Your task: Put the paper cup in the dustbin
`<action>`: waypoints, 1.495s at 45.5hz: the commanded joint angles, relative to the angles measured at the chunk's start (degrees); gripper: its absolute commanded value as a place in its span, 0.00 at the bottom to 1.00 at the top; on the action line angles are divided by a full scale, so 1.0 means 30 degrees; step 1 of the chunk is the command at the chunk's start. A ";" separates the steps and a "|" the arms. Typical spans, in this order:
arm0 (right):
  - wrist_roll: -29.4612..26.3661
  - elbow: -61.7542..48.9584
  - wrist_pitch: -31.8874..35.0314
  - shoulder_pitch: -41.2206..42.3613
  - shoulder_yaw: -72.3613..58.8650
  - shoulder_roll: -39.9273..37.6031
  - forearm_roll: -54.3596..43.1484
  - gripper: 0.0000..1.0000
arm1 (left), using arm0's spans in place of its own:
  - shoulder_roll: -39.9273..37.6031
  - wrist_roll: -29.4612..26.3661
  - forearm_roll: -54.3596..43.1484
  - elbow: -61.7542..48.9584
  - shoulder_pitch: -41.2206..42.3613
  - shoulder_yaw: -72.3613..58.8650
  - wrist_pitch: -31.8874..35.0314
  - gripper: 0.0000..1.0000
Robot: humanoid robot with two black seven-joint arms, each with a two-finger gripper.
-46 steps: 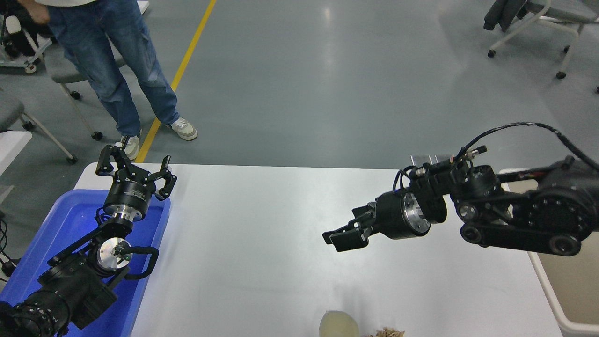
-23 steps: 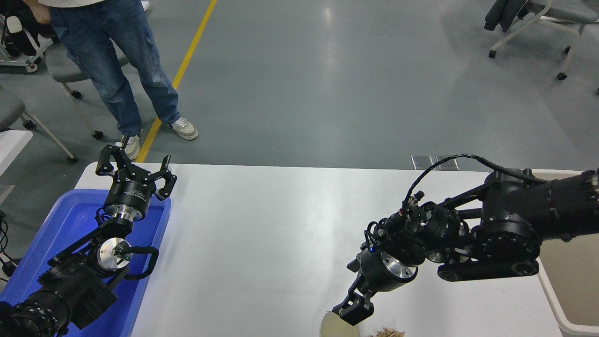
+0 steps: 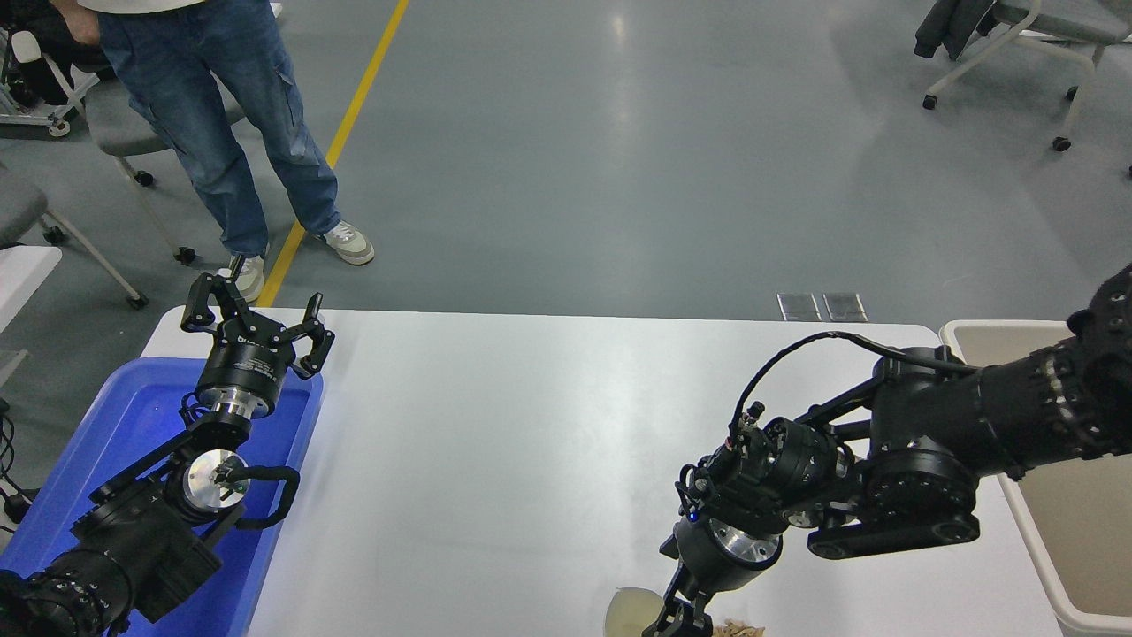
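Observation:
The paper cup (image 3: 630, 612) is off-white with a cream inside and sits at the table's near edge, partly cut off by the picture's bottom. My right gripper (image 3: 676, 621) points down right beside the cup's right rim, and its tip is cut off by the bottom edge. The beige dustbin (image 3: 1092, 522) stands at the table's right end, partly hidden behind my right arm. My left gripper (image 3: 256, 308) is open and empty, parked over the blue tray at the lower left.
A bright blue plastic tray (image 3: 97, 442) lies at the table's left end under my left arm. A tan crumb pile (image 3: 736, 629) lies just right of the cup. A person in jeans (image 3: 221, 115) stands beyond the far left corner. Chairs stand on the floor.
My right arm has swung down and toward the near edge, bringing the gripper from mid-table to beside the cup. The left arm has not moved.

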 commanded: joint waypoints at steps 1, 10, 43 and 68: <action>0.0028 -0.0290 0.0081 -0.0181 0.0017 0.0130 0.0172 0.98 | 0.0000 -0.0001 0.0002 0.0000 0.0000 0.0000 0.0000 1.00; 0.0349 -0.0698 -0.0212 -0.0416 0.0047 0.0159 0.0610 0.11 | 0.0000 -0.0001 0.0002 0.0000 0.0000 0.0000 0.0000 1.00; 0.1932 -0.1403 0.0022 -0.0240 -0.0100 0.0599 0.1373 0.00 | 0.0000 -0.0001 -0.0027 0.0000 0.0000 0.0000 0.0000 1.00; 0.1962 0.1554 0.1047 0.4474 0.0047 -0.1801 0.4067 0.00 | 0.0000 -0.0001 0.0002 0.0000 0.0000 0.0000 0.0029 1.00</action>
